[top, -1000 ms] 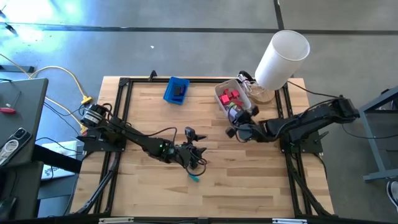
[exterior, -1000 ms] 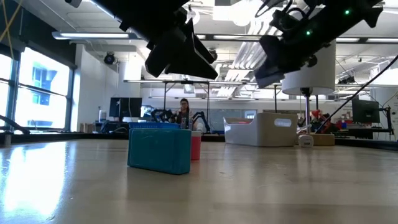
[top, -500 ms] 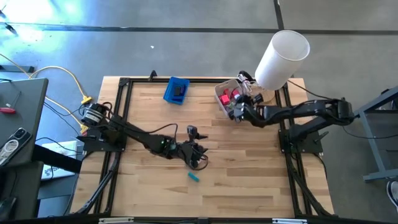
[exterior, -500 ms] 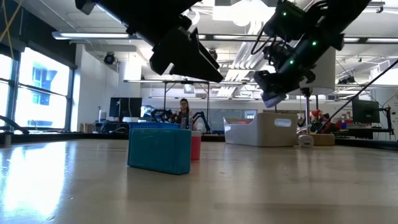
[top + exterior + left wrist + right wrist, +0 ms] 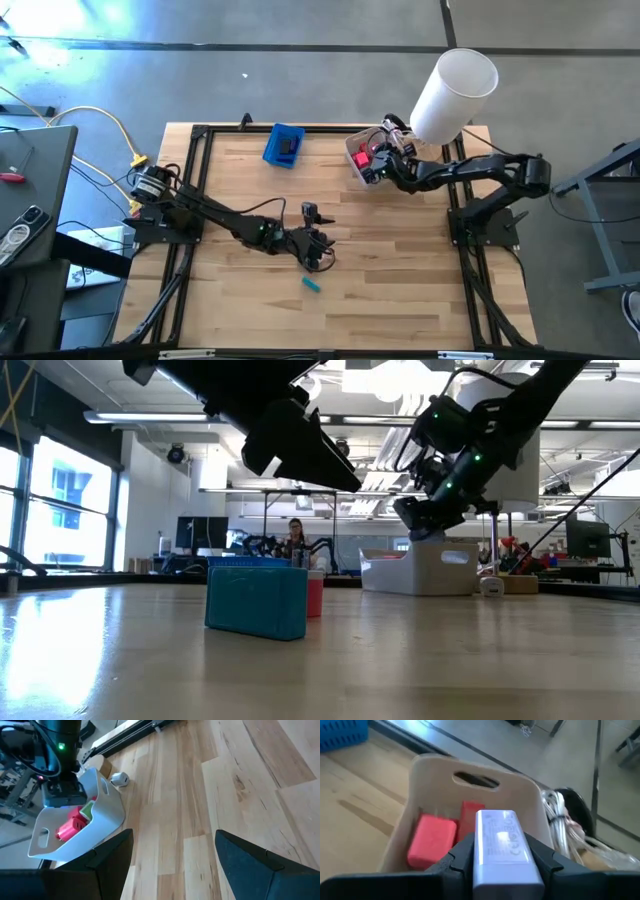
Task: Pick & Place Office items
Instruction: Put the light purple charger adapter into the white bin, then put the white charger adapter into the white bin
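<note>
Left gripper (image 5: 318,247) first: it hovers over the middle of the table, its two dark fingers spread wide with nothing between them, as the left wrist view shows over bare plank. Just in front of it, toward the table's near edge, you have a small teal piece (image 5: 311,285) lying loose on the wood, thin and stick-like from above; that looks like the next item to collect. Farther back sits the blue tray (image 5: 284,145), a hard-looking rectangular box with a ribbed wall in the low view and something dark inside. Moving right, the translucent white bin (image 5: 107,812) stands near the far right corner, smooth and thin-walled, with a slot handle cut into its end wall, and already holding blocky red pieces (image 5: 432,841) with matte faces and what looks like a green one beside them. Your right gripper (image 5: 502,870) is directly above that bin, clamped on a white block (image 5: 504,849), a glossy rectangular piece with faint printing on its face. So you are at the placing step on the right side: I judge the next move calls for lowering a little and letting go so the block drops among the red ones. Beyond it a tall white cylinder (image 5: 454,94) stands just past the bin.
</note>
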Available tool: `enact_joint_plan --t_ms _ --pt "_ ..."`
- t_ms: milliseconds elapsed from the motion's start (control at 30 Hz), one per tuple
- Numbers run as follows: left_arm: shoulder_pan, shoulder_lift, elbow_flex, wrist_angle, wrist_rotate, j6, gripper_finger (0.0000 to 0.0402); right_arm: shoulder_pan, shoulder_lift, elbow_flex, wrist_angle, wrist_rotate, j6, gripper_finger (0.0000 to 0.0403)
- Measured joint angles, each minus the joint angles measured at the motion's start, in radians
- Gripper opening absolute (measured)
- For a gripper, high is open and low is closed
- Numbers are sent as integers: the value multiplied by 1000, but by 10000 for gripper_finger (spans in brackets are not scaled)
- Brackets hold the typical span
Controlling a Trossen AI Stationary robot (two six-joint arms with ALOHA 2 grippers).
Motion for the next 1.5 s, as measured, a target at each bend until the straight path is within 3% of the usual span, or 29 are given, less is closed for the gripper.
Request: enact_joint_plan --t_ms 267,500,933,1300,1500 --pt "0 0 0 0 2 -10 272 -56 81 1 44 -47 -11 109" --pt "5 0 0 0 67 -29 272 -66 149 0 100 -63 -13 129" --pt "5 0 0 0 69 -51 272 -66 151 0 141 -144 -34 136" --pt "5 0 0 -1 132 -51 272 -66 147 0 148 -143 -54 246" --pt "5 0 0 -2 131 -51 272 -37 124 -1 151 -90 -93 267"
